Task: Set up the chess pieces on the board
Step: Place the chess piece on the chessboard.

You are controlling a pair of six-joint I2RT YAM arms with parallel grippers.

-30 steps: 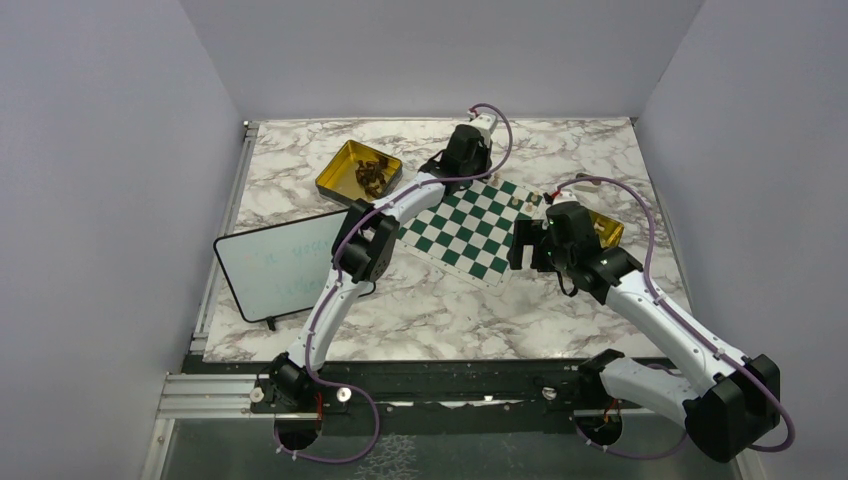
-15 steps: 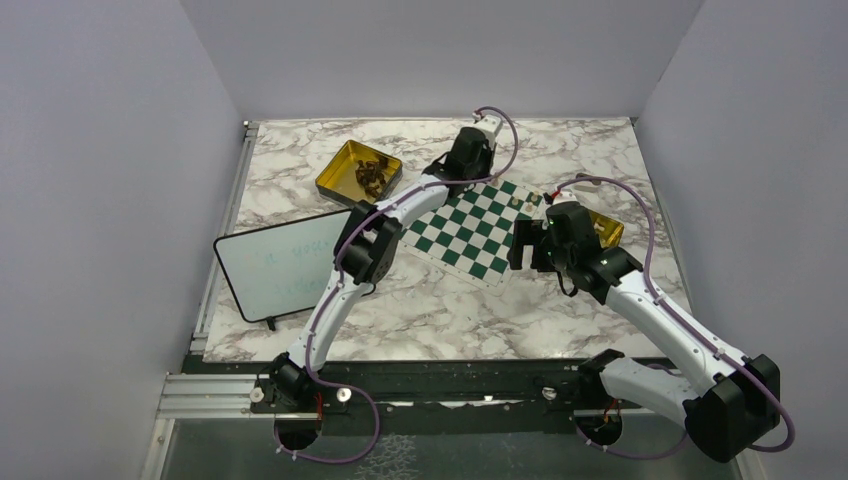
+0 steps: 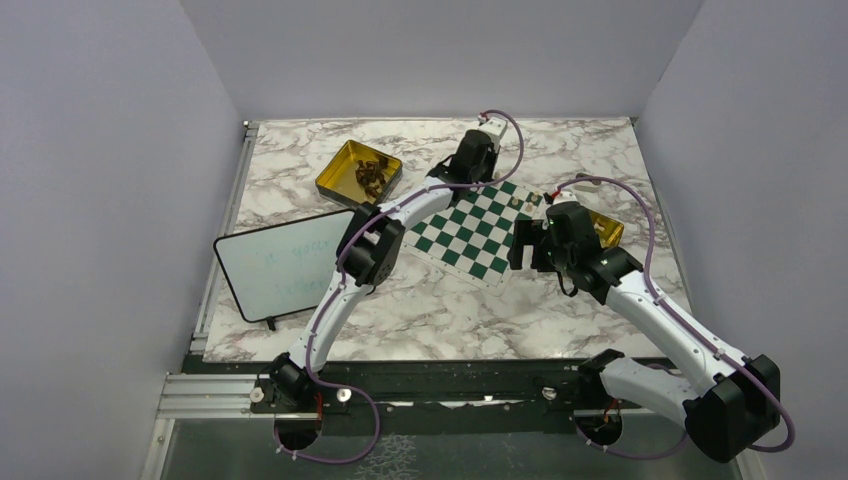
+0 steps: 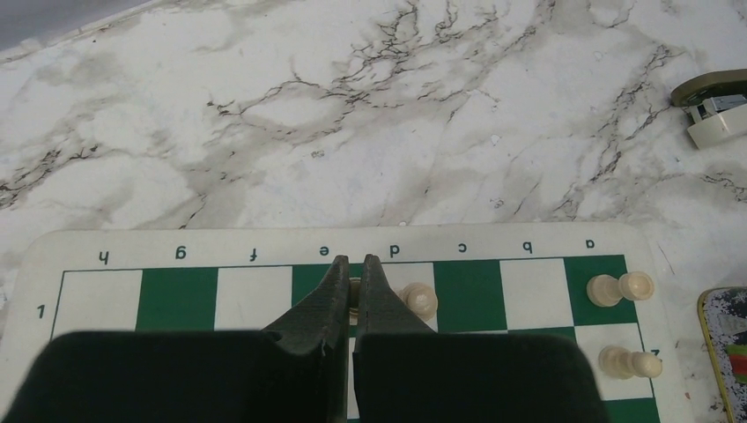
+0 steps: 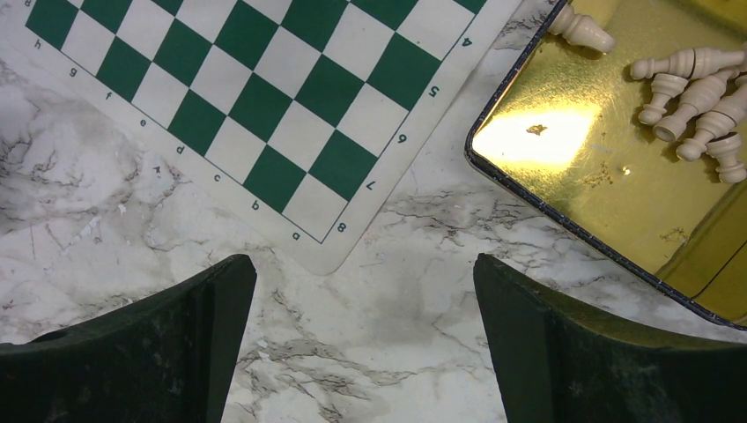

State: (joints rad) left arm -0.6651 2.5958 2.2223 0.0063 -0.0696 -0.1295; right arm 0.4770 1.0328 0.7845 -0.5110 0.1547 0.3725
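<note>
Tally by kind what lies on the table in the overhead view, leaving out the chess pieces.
gold tins: 2 (one left of the board, one right of it)
whiteboard: 1
chessboard: 1
small stapler-like object: 1
Total: 5

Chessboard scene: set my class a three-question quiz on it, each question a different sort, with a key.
1. True or false: the right gripper is open.
2. The pale pieces in the gold tin are: A upright, B lying down, C held by a gripper.
3. On the board, which two printed letters flank the left gripper tips?
Key: 1 true; 2 B; 3 e and d.
</note>
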